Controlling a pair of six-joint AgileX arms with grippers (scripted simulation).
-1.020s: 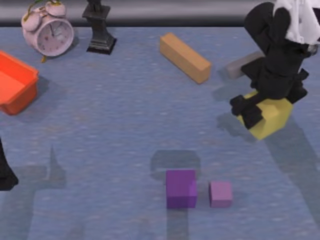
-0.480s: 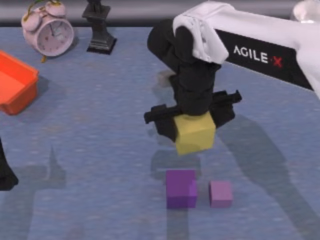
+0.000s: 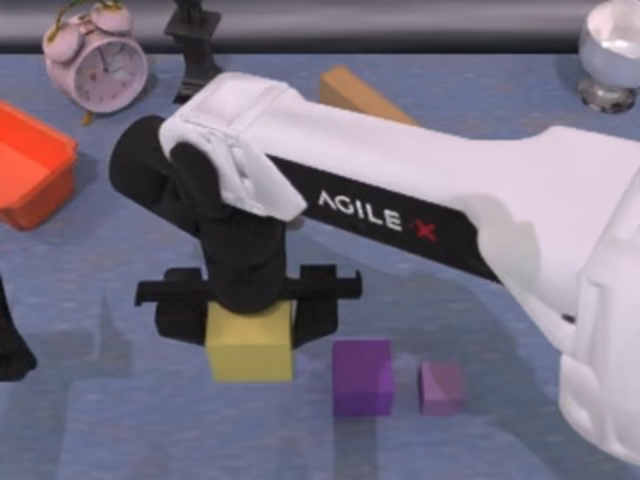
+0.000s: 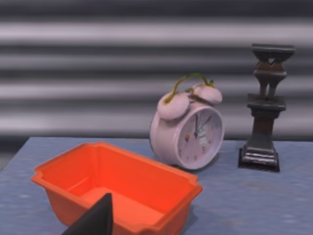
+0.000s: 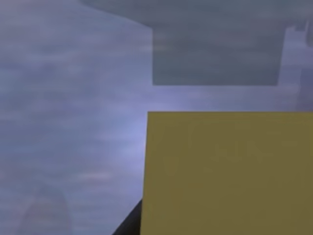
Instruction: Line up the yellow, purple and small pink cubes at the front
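The right gripper point(image 3: 249, 312) clamps the yellow cube point(image 3: 250, 345) and holds it just left of the purple cube point(image 3: 362, 376), with the small pink cube point(image 3: 441, 387) beyond, apparently to extend the front row, while the left arm point(image 3: 10, 345) sits parked at the bench point(image 3: 120, 420) edge.

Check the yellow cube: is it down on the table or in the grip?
In the grip: the right gripper is shut on the yellow cube, left of the purple cube. Whether its base touches the table, cannot tell.
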